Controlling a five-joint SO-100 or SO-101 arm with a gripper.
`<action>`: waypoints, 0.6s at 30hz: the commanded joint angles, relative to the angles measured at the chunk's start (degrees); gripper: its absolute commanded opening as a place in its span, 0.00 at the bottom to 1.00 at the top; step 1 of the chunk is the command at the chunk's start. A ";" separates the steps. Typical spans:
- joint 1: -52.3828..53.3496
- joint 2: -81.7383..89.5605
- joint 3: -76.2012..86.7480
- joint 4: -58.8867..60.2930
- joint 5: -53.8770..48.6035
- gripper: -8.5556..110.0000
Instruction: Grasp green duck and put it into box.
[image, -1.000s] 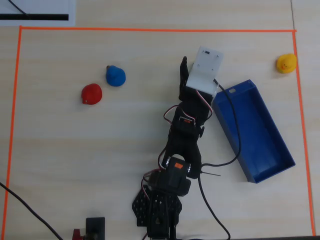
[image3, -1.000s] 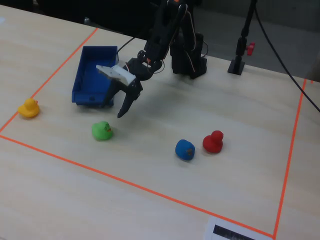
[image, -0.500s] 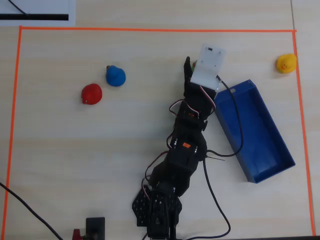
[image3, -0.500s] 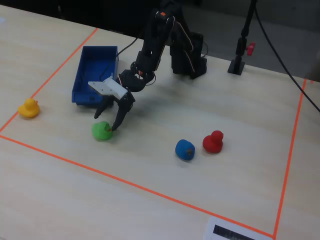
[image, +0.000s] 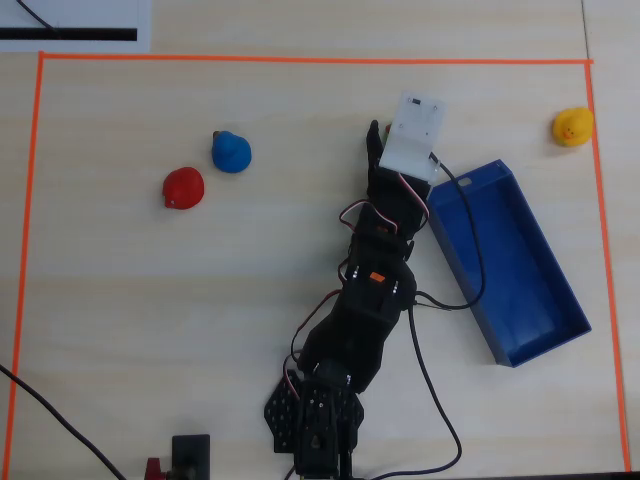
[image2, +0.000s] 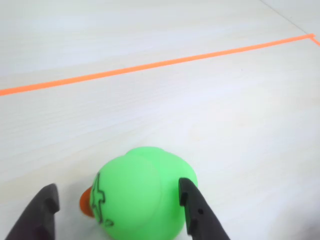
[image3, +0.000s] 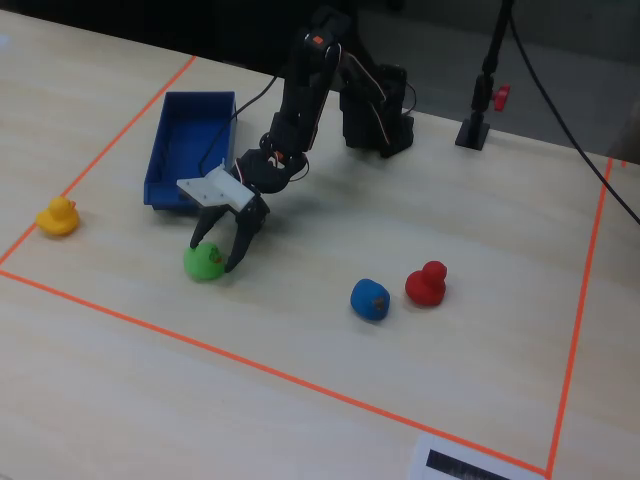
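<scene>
A pale wood-grain table (image3: 470, 250) marked off by orange tape (image3: 250, 362) carries everything here, and the green duck (image3: 205, 261) serves as the landmark: it sits on the bare wood near the tape's front line in the fixed view, with the box (image3: 185, 150) just behind it toward the arm's base, the yellow duck (image3: 57, 217) well off to its left, and the blue duck (image3: 369, 299) and red duck (image3: 427, 284) together off to its right. The gripper (image3: 218, 256) is down over the green duck with its jaws spread, one finger on each flank; in the wrist view the right finger (image2: 197, 210) lies against the duck's side while the left one (image2: 37, 215) stands clear, so nothing is held yet. The likely trouble is that uneven contact: closing could shove the rounded, smooth toy sideways or squirt it out forward. The arm reaches out from its base (image3: 375, 105), elbow raised, wrist pitched steeply downward.
</scene>
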 joint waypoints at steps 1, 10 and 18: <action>1.05 -0.62 -2.55 -1.85 -1.23 0.32; 1.49 -1.85 -4.04 0.26 -2.72 0.07; 2.02 3.60 -3.96 7.47 -2.29 0.07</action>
